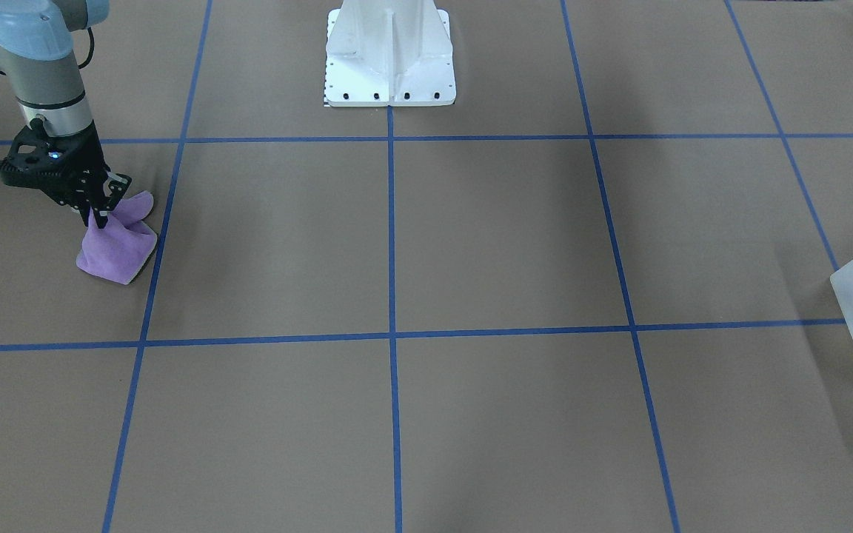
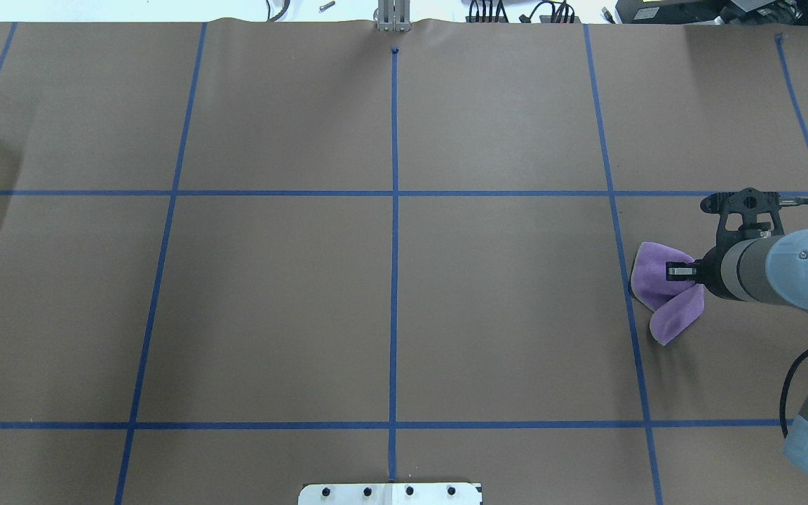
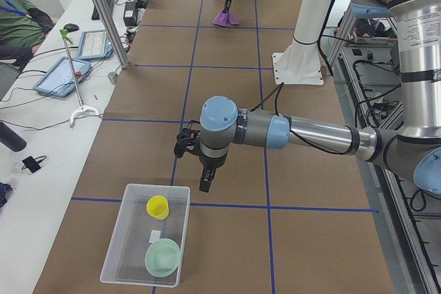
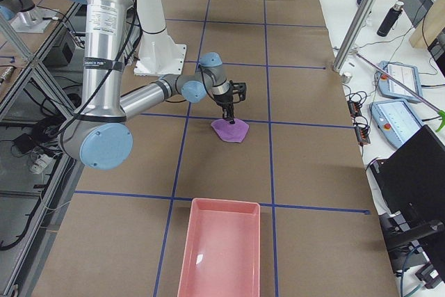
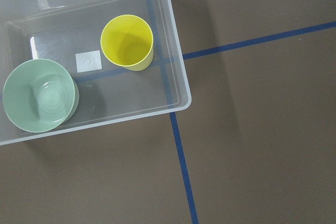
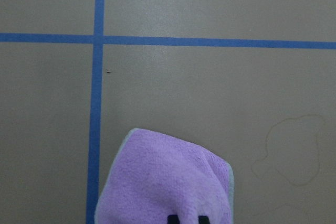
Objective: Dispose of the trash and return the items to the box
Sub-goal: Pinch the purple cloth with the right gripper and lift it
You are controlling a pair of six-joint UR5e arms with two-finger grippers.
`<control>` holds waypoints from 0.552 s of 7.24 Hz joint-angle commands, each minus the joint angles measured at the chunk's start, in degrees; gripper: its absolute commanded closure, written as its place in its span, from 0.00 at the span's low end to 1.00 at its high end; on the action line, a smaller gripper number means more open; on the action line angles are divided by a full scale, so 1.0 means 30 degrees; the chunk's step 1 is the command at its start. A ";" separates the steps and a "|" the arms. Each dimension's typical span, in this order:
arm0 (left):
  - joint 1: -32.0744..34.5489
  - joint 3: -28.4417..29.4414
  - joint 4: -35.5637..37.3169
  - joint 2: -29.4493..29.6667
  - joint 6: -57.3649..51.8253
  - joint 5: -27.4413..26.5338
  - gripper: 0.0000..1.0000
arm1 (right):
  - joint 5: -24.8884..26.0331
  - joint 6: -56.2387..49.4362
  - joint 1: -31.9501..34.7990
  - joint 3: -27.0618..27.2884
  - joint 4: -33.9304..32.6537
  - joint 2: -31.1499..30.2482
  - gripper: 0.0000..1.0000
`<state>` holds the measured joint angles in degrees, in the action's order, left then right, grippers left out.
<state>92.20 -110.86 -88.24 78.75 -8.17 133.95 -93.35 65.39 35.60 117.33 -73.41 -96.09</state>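
Note:
My right gripper (image 1: pixel 101 215) is shut on a purple cloth (image 1: pixel 119 248) and pinches it up into a peak, with its lower edge on the table. The cloth also shows in the overhead view (image 2: pixel 677 319), the exterior right view (image 4: pixel 231 131) and the right wrist view (image 6: pixel 168 182). The frosted box (image 5: pixel 178 77) holds an upright yellow cup (image 5: pixel 127 42) and a green bowl (image 5: pixel 39 95). My left gripper (image 3: pixel 205 184) hangs just past the box's (image 3: pixel 117 253) far right corner. It is open.
A pink tray (image 4: pixel 222 252) lies on the table's end nearest the exterior right camera, about one grid square from the cloth. The white robot pedestal (image 1: pixel 389 59) stands at the table's robot-side edge. Blue tape lines grid the brown table. A desk with tablets (image 3: pixel 62 77) runs along the operators' side.

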 commanded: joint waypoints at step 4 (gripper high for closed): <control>0.0029 0.0070 0.0000 -0.0030 0.0000 -0.0003 0.01 | -0.4872 -0.7992 0.5835 0.1934 -0.3264 -0.0078 1.00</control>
<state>92.21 -110.57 -88.24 78.70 -8.17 133.95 -101.83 53.01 45.39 122.15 -79.01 -96.22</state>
